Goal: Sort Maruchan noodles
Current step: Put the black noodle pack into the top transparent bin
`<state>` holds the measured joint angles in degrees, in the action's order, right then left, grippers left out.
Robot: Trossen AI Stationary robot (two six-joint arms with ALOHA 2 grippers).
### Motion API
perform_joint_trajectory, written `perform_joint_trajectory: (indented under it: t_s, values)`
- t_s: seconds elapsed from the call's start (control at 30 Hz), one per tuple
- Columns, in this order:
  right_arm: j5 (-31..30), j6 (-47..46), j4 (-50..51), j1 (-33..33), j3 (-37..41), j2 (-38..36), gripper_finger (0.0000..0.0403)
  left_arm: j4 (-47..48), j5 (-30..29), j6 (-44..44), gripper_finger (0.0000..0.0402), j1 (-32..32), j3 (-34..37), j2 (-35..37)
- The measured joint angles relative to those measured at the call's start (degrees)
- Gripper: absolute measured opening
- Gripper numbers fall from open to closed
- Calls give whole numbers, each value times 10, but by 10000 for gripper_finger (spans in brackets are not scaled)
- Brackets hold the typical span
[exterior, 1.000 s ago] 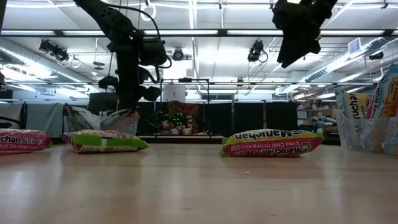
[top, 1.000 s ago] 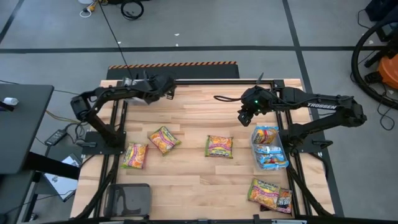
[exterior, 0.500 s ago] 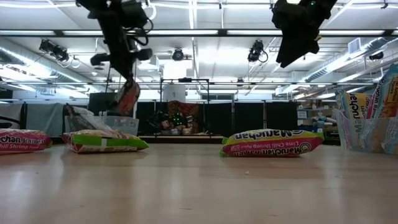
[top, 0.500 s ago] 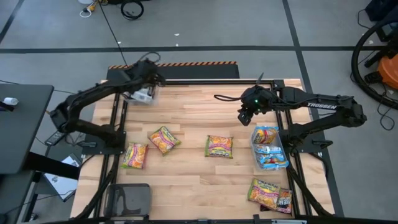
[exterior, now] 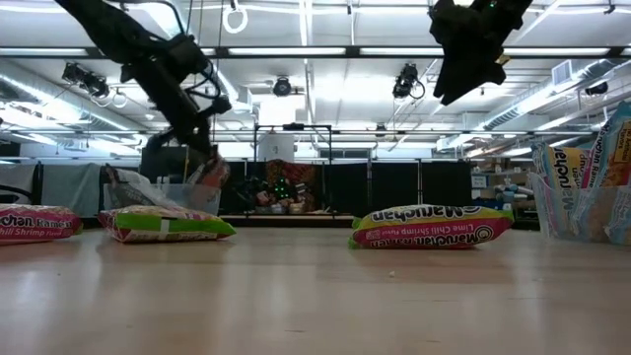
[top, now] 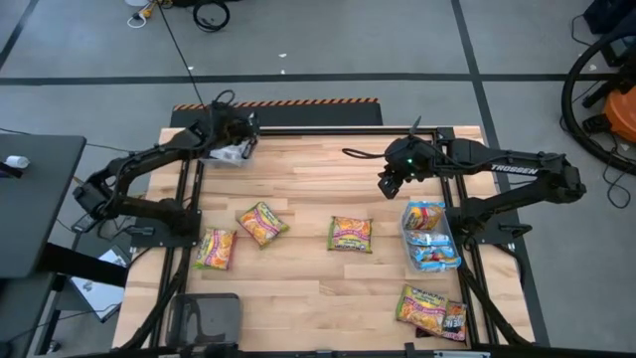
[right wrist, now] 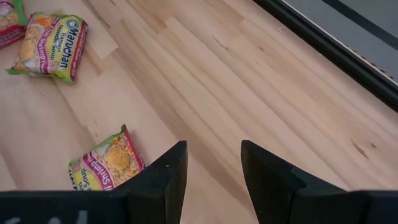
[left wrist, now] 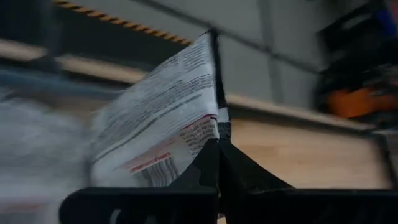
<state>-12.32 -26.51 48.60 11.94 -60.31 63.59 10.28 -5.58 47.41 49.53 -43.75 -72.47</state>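
Where the left gripper (top: 237, 146) is held over the table's 11 o'clock corner, its jaws are clenched on one noodle packet (left wrist: 163, 127), whose white printed back is seen in the left wrist view. Directly below it, a clear bin (top: 225, 152) is placed at that corner, as seen from above.

The right gripper (top: 390, 185) is positioned above bare wood toward 1 o'clock, jaws released and nothing gripped; its two dark fingers (right wrist: 161, 177) are seen parted in the right wrist view.

On the wooden table (top: 308, 189), three yellow-green Lime Chili Shrimp packets are laid flat: one (top: 351, 234) near centre, one (top: 262, 222) toward 9 o'clock, one (top: 215, 248) at 8 o'clock. A second clear bin (top: 430, 237) at 3 o'clock is filled with blue-and-orange packets. At 5 o'clock, a further yellow-green packet (top: 420, 304) is touched by a dark packet (top: 454, 320).
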Motion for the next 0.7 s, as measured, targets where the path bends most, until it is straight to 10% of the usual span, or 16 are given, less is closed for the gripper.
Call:
perform_joint_trajectory:
  t_s: [0.7]
  values:
    - [-62,8,-114,8,8,0,158,402,-168,-233,102,25,-129,26]
